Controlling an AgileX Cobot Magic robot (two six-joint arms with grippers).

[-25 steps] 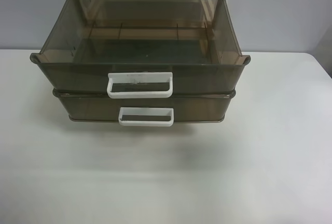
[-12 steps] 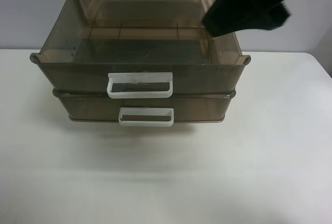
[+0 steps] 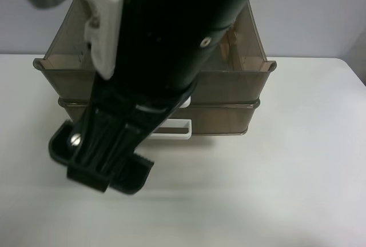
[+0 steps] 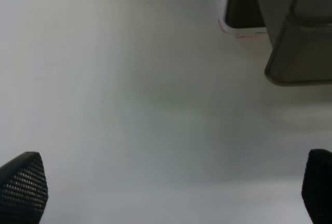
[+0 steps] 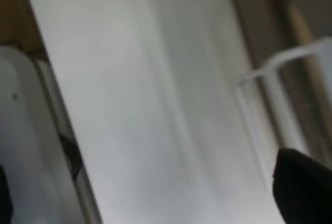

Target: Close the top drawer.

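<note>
Your top drawer (image 3: pixel 243 78) sits directly above the lower drawer (image 3: pixel 226 120), pulled out so its front overhangs it. Its long axis runs side to side, with the front toward the high camera. A black arm (image 3: pixel 171 35) covers its handle and most of its inside, so you cannot tell what it holds. The lower drawer's white handle (image 3: pixel 171 136) peeks out beneath. Both stand on the worktop (image 3: pixel 286 190). Your left hand (image 4: pixel 168 193) gapes wide, holding nothing; the right hand (image 5: pixel 153 198), blurred, likewise.
</note>
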